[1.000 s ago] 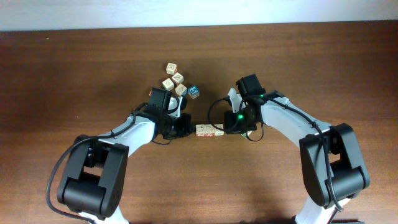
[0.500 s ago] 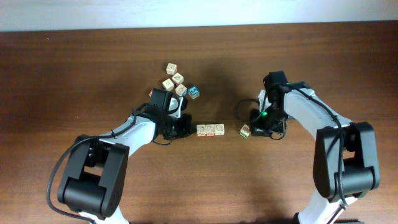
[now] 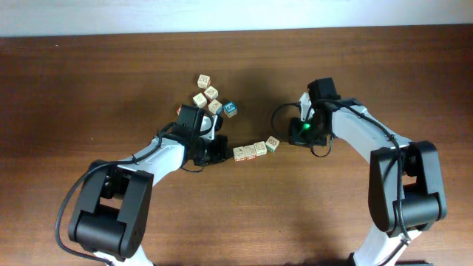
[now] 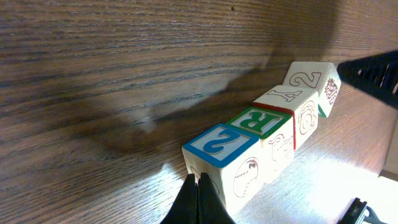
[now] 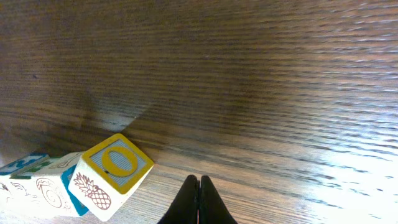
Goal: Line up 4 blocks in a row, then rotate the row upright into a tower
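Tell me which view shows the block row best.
Left wrist: the row is close, with all four tops legible. Overhead shows it whole but tiny, its prints unreadable. Right wrist catches only the end block and slivers of its neighbours.

Dark wood-grain table [image 3: 74,89], pale strip [image 3: 236,13] along far edge (evenly lit)

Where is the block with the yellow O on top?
In the overhead view, the yellow O block sits at the right end of the row of blocks, turned askew, just left of the shut right gripper.
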Robot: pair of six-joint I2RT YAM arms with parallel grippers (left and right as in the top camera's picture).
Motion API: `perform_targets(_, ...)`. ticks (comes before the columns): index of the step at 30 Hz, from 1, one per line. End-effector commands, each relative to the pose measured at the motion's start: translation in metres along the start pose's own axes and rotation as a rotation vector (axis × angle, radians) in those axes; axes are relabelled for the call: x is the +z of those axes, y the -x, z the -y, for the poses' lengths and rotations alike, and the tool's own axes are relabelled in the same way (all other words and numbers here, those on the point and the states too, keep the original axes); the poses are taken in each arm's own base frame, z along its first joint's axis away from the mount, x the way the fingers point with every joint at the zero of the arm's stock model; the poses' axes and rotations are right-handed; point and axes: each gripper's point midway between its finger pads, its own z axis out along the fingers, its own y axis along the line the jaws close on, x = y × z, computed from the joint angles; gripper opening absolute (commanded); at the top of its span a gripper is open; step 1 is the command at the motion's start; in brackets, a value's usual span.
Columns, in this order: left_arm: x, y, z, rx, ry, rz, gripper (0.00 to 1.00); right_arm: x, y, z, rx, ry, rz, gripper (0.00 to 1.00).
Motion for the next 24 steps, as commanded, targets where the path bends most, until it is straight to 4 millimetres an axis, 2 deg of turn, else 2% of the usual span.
perform_targets(1, 0.000, -0.002, 0.003, 0.017, -0.014, -0.004, 0.00, 0.006, 0.001, -0.022, -0.073, 0.020, 0.012, 0.04)
perform_targets(3, 0.000, -0.002, 0.003, 0.017, -0.014, -0.005, 0.00, 0.010, 0.002, -0.037, -0.116, 0.034, 0.029, 0.04)
perform_targets(5, 0.000, -0.002, 0.003, 0.018, -0.014, -0.004, 0.00, 0.010, -0.006, -0.035, -0.104, 0.025, -0.005, 0.04)
perform_targets(7, 0.000, -0.001, 0.004, 0.019, -0.015, -0.003, 0.00, 0.010, -0.010, -0.045, -0.105, 0.084, -0.024, 0.04)
perform_targets(9, 0.000, -0.001, 0.004, 0.018, -0.016, -0.004, 0.00, 0.010, -0.010, -0.046, -0.105, 0.092, -0.026, 0.04)
perform_targets(10, 0.000, -0.002, 0.003, 0.016, -0.015, -0.007, 0.00, 0.011, -0.015, -0.051, -0.113, 0.097, -0.040, 0.04)
perform_targets(12, 0.000, -0.008, 0.001, 0.000, -0.007, -0.031, 0.00, 0.015, -0.038, -0.063, -0.120, 0.085, -0.114, 0.04)
perform_targets(15, 0.000, -0.011, 0.000, -0.006, -0.003, -0.039, 0.00, 0.013, -0.057, -0.055, -0.083, 0.057, -0.191, 0.04)
perform_targets(18, 0.000, -0.009, -0.001, -0.004, 0.002, -0.033, 0.00, 0.012, -0.044, -0.050, -0.073, 0.061, -0.150, 0.05)
perform_targets(20, 0.000, -0.009, -0.001, -0.004, 0.003, -0.031, 0.00, 0.008, -0.036, -0.034, -0.033, 0.044, -0.132, 0.05)
perform_targets(23, 0.000, -0.009, -0.001, -0.004, 0.006, -0.030, 0.00, 0.007, -0.038, -0.017, -0.029, -0.052, -0.132, 0.04)
perform_targets(24, 0.000, -0.008, -0.002, -0.004, 0.007, -0.030, 0.00, 0.004, -0.029, -0.016, -0.071, -0.052, -0.108, 0.04)
